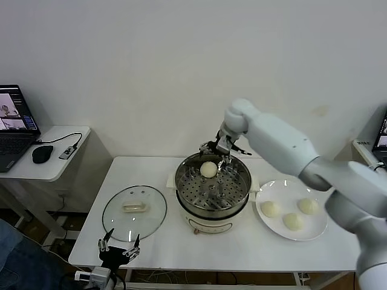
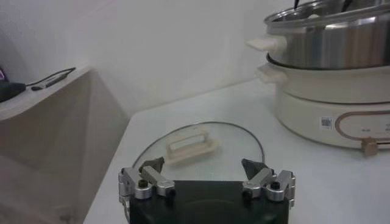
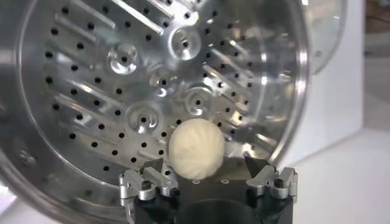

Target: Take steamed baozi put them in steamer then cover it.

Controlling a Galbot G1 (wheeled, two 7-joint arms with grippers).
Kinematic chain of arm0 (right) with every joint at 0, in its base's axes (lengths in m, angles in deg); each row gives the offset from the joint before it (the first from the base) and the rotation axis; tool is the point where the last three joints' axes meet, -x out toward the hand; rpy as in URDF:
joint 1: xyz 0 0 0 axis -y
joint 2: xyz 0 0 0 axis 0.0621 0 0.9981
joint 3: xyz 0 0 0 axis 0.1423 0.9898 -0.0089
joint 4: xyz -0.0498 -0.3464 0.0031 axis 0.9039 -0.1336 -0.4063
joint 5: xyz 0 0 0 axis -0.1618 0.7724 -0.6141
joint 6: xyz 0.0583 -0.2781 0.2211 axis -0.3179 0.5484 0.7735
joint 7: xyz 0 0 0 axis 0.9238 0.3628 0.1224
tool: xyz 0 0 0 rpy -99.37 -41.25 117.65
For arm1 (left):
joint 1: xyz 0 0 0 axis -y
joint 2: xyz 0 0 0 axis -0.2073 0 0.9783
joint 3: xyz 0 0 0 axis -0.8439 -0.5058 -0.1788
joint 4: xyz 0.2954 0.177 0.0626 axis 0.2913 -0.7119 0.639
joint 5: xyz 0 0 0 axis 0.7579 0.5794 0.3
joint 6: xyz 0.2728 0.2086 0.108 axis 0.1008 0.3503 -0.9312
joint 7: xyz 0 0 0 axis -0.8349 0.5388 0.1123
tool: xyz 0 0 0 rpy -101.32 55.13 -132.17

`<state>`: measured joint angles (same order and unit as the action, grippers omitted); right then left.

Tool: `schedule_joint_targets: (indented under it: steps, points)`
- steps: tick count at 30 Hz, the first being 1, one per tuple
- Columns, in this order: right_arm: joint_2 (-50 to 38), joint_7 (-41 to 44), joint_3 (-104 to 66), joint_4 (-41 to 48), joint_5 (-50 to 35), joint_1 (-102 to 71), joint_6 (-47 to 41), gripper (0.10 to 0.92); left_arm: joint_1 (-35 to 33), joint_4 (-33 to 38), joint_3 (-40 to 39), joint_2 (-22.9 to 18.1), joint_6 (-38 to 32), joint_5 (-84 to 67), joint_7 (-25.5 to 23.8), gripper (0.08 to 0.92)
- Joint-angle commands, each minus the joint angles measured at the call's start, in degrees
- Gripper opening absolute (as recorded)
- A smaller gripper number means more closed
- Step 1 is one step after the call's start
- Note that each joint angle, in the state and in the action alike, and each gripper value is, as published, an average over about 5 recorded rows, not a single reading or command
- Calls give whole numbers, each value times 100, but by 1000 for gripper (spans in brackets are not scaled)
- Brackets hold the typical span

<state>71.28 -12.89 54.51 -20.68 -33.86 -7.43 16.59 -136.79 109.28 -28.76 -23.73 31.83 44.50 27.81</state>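
Between your right gripper's point(image 3: 207, 173) wide-spread, empty jaws, one baozi point(image 3: 195, 148) is sitting free on the steamer point(image 3: 91, 85) tray, while the remaining buns point(image 1: 292, 221) are waiting on the plate point(image 1: 261, 219) to that gripper's right.

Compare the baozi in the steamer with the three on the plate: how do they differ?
The baozi in the steamer lies alone on the perforated tray, between the right gripper's open jaws. The three baozi on the plate sit clustered on the flat white plate right of the steamer, with no gripper near. All four look alike: round, smooth, cream-white.
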Motion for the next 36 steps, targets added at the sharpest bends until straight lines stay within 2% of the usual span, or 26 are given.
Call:
schedule_joint_targets:
  steps: [1,5,11,22,36]
  points:
    - [-1260,131,341,-1318,-1858,504,-2567,823,-11,96,-18,9,12,-5,-4,823]
    - [-1993,78,157,-1780,-2192,481,-4008,823,-23,141,-60,40,22,-27,-9,823]
    - [-2923,686,-357,-2090,-2003,104,-4894,823,-1,135,-114,99,46,-64,-28,823]
    - [-3700,850,-1101,-2257,-995,-1217,-4675,823,-61,230,-106,133,122,-219,-65,823]
    - [-3153,653,-1307,-1830,-572,-2347,-4334,823,-11,93,-112,91,150,-219,-91,823]
